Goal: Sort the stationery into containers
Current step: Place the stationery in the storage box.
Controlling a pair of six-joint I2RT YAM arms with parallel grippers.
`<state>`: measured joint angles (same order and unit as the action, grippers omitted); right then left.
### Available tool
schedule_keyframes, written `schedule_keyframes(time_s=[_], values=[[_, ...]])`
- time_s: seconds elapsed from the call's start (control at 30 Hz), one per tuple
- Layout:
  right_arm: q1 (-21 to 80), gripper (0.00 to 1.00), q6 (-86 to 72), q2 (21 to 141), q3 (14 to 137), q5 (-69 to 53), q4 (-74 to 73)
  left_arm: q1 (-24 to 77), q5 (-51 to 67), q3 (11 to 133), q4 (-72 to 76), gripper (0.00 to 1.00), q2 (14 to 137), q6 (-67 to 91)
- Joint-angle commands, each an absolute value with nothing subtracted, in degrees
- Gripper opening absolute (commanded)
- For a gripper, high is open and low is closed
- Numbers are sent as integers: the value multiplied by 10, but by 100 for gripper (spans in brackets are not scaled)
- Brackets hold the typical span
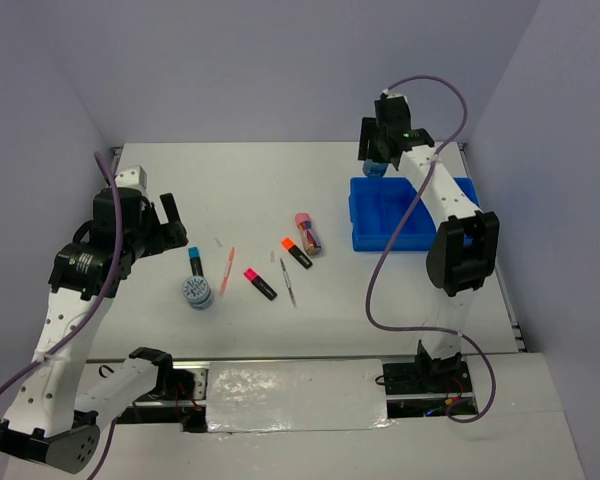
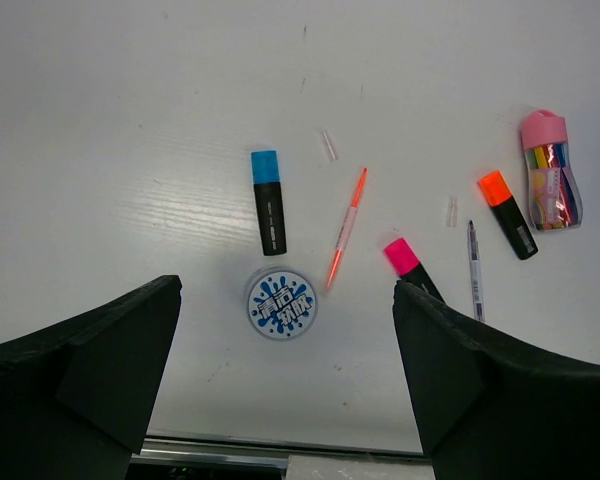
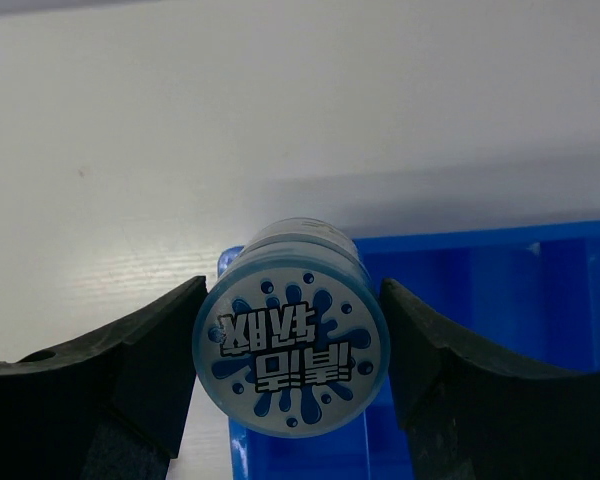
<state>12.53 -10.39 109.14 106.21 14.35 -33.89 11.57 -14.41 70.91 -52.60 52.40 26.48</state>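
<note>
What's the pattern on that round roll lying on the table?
Tape roll: white face with blue splashes, best in the left wrist view.

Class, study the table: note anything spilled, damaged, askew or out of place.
Nothing spilled or damaged. Two small clear pieces lie loose, one near the pink pen, one near the grey pen; possibly stray caps.

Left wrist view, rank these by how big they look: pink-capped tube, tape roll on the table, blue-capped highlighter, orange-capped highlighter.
1. pink-capped tube: longest and bulkiest.
2. tape roll: shorter than the highlighters but far wider.
3. blue-capped highlighter and orange-capped highlighter: they look about alike, so they are not ranked against each other.
</note>
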Motion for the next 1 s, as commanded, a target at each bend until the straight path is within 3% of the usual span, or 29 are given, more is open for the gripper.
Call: schedule_keyframes(time_s=[0.0, 0.37, 0.63, 0.97], values=[[124, 0, -111, 1099, 1069, 121, -334, 118, -120, 722, -504, 99, 513, 249], [124, 0, -137, 1043, 917, 107, -269, 118, -150, 713, -526, 99, 497, 257], [124, 1, -137, 1045, 896, 94, -256, 118, -135, 704, -519, 99, 493, 265], [124, 17, -120, 1058, 889, 76, -207, 118, -118, 681, -512, 99, 481, 263]])
